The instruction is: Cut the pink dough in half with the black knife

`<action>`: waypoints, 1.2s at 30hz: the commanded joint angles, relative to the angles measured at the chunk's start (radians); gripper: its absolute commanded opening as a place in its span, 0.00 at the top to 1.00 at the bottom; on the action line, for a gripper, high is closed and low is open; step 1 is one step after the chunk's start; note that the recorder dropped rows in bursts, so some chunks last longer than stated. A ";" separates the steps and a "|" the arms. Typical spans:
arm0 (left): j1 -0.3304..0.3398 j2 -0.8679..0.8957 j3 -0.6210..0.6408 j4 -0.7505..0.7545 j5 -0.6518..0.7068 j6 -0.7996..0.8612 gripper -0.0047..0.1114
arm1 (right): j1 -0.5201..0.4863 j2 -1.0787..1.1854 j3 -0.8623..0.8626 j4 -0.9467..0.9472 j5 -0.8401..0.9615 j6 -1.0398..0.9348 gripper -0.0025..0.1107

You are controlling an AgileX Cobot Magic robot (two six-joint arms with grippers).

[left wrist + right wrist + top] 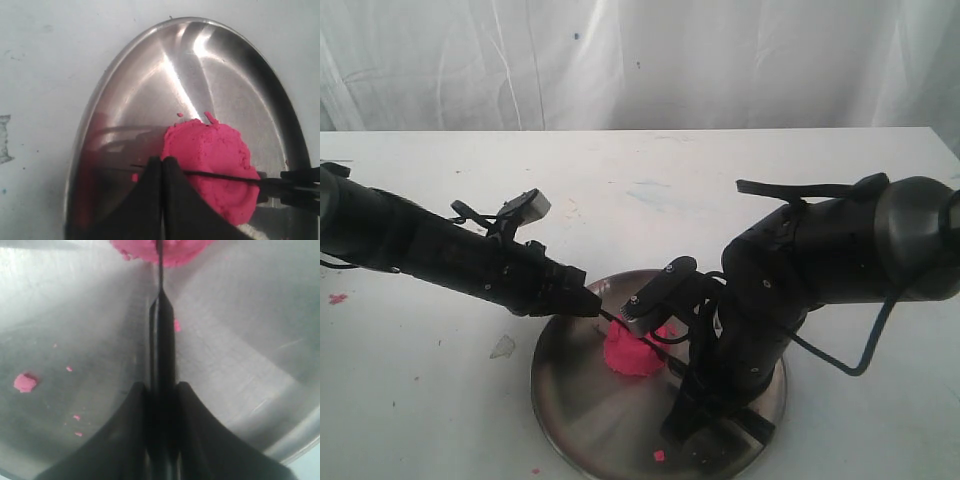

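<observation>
The pink dough (632, 354) is one round lump near the middle of the steel plate (570, 400). The black knife (220, 174) lies edge-down across the dough (215, 145), with pink showing on both sides of the thin blade. My right gripper (161, 387) is shut on the knife handle (161, 340), and the blade runs from it to the dough (175, 250). My left gripper (162, 160) is shut, its fingertips at the blade close to its point, beside the lump. How deep the blade sits is hidden.
Small pink crumbs (25, 382) lie on the plate (240, 340) near the right gripper, and one (658, 455) lies by the plate's front rim. On the white table lie a clear scrap (503, 347) and a pink speck (337, 298). Both arms hang over the plate.
</observation>
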 commanded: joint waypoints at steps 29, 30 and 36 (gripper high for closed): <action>-0.069 -0.005 -0.059 0.084 -0.132 -0.054 0.96 | 0.001 -0.002 0.000 -0.003 -0.003 -0.009 0.92; -0.069 0.003 -0.059 0.084 -0.132 -0.054 0.96 | 0.001 -0.002 0.000 -0.003 -0.003 -0.009 0.92; -0.069 0.009 -0.059 0.084 -0.128 -0.057 0.96 | 0.001 -0.015 -0.002 -0.003 0.004 -0.009 0.92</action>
